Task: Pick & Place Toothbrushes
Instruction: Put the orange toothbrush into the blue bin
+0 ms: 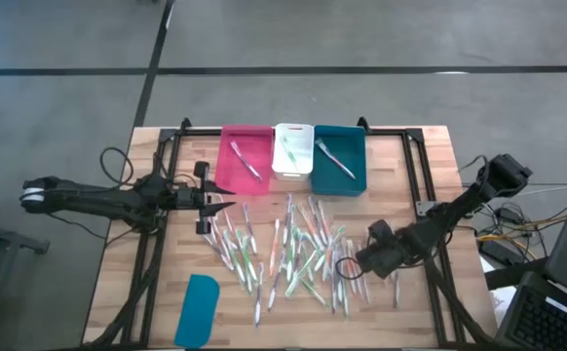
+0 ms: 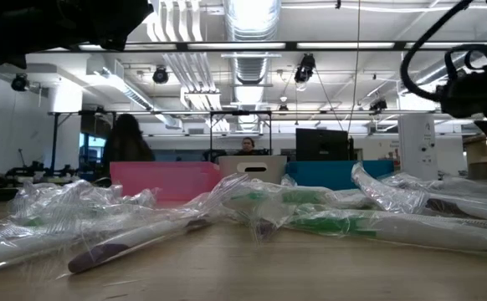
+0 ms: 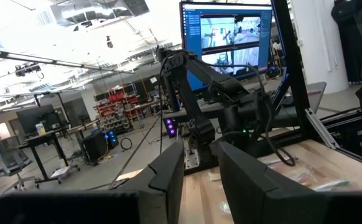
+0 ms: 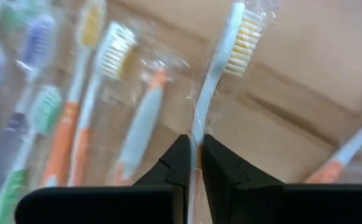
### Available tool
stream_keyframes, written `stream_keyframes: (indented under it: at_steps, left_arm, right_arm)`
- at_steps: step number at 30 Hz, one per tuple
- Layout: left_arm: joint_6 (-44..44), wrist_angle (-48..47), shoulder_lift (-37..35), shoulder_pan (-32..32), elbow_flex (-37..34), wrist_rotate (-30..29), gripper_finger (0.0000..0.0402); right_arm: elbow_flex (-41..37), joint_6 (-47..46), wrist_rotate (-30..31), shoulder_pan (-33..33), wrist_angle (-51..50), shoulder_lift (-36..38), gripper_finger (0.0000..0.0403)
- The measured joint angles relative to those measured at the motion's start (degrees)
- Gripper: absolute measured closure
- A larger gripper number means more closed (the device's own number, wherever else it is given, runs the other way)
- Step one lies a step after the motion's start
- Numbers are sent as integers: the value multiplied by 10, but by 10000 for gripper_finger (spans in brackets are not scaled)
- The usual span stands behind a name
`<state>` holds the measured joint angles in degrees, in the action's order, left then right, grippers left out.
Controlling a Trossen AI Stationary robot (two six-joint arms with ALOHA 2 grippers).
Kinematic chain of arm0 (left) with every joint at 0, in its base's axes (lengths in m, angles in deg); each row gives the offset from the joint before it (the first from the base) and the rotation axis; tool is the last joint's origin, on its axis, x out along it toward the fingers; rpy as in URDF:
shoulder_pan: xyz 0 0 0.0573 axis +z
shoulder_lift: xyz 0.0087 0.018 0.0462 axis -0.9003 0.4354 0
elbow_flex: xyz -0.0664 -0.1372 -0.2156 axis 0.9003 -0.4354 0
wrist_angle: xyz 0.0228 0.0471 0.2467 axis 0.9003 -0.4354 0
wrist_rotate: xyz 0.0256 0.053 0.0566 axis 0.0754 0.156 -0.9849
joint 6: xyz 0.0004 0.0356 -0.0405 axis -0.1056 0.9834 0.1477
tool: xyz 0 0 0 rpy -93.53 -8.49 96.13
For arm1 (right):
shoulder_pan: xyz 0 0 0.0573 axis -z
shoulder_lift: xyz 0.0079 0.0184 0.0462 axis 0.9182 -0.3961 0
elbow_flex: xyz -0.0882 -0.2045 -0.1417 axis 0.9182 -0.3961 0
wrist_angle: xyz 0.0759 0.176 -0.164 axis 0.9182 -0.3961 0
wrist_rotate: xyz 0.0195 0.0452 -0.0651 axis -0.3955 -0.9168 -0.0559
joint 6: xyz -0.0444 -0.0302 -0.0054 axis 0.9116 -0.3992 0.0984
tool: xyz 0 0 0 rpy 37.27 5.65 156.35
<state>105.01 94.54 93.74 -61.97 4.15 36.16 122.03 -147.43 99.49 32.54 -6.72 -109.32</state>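
At the pile's right edge, your right gripper (image 4: 195,163) pinches a wrapped toothbrush (image 4: 221,68); left gripper (image 1: 217,201) hovers, jaws parted.

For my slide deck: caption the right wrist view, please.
Right gripper pinching a wrapped toothbrush above the wooden table.

Wrapped toothbrushes (image 1: 293,252) — scattered mid-table (some binned)

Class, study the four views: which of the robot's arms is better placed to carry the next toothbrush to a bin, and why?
The right. The right gripper is already shut on a wrapped toothbrush at the pile's right edge. The left gripper hangs open beside the pink bin, holding nothing.
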Motion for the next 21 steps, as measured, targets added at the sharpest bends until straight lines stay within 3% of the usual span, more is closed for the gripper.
stream_keyframes:
  at_steps: [7,21]
  left_arm:
    - [0,-2,0,0,0,0,296]
    - [0,0,0,0,0,0,296]
  right_arm:
    - [1,102,45,51,0,56,380]
    - [2,346,46,235,8,158,381]
